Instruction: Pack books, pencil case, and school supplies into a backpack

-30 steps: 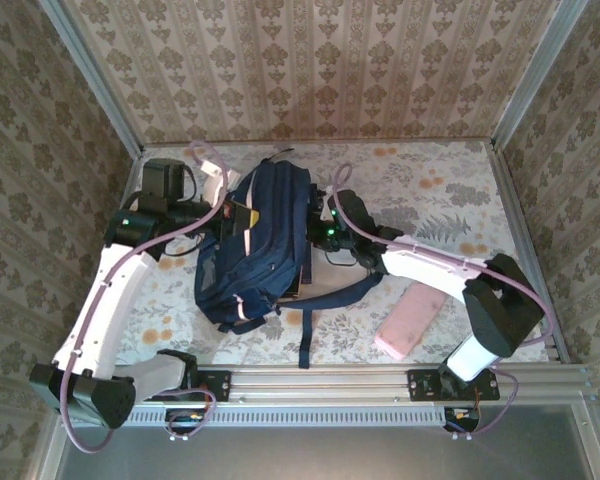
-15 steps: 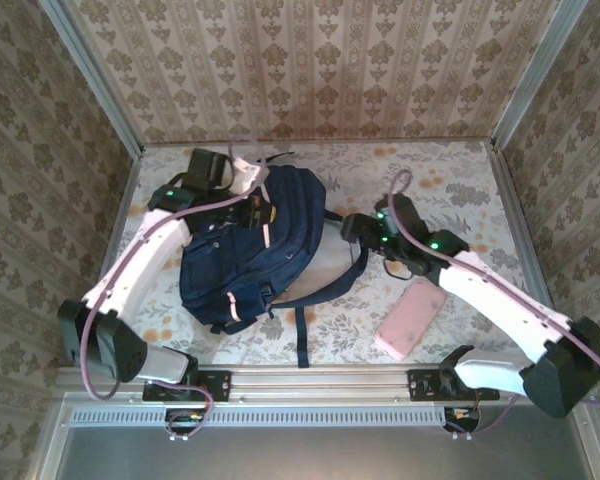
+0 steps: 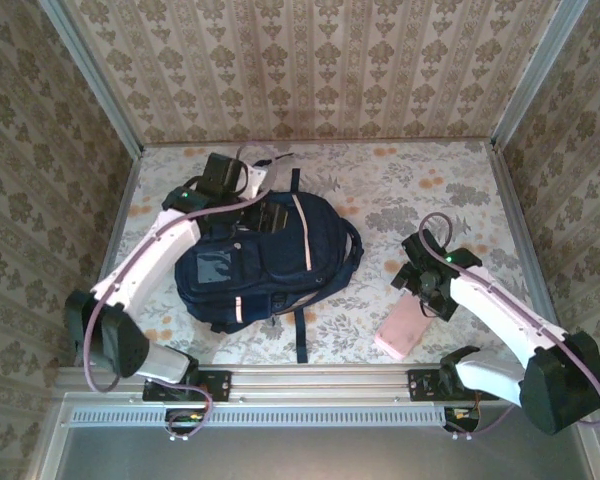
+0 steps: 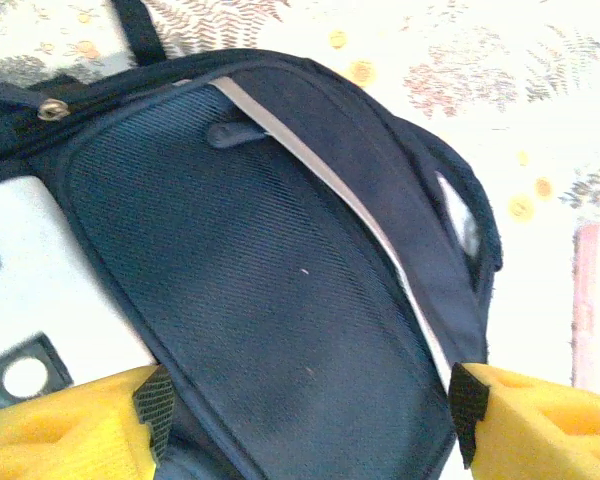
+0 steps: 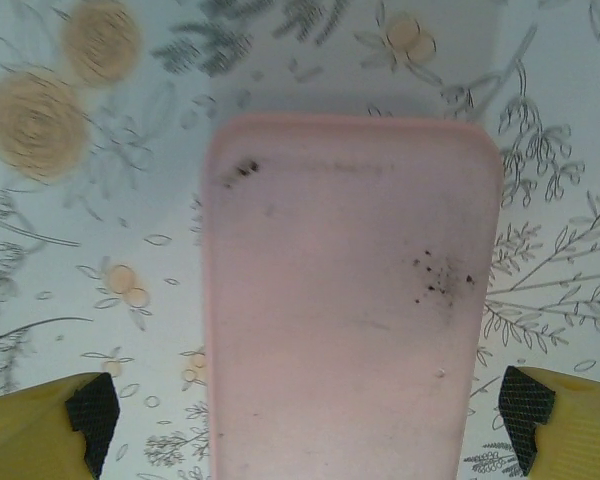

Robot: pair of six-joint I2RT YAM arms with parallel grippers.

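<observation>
Navy fabric covers the middle-left of the table: the backpack lies flat on the flowered cloth. A pale stripe runs along it, there is a grey patch on its left side, and a dark strap trails toward the near edge.

The left fingers are spread wide over the backpack's far end, one yellow tip at each side of a ribbed navy panel. Nothing is pinched between them; whether the pads touch the cloth I cannot tell. In the left wrist view a small zip pull sits on that panel just beside the stripe.

The pink pouch lies slantwise on the table to the right of the backpack, well apart from it and near the front rail. The right fingers hang over its far end, spread wider than the pouch, with a strip of flowered cloth showing between each tip and the pouch's edge. A few dark specks mark the pouch's surface.
</observation>
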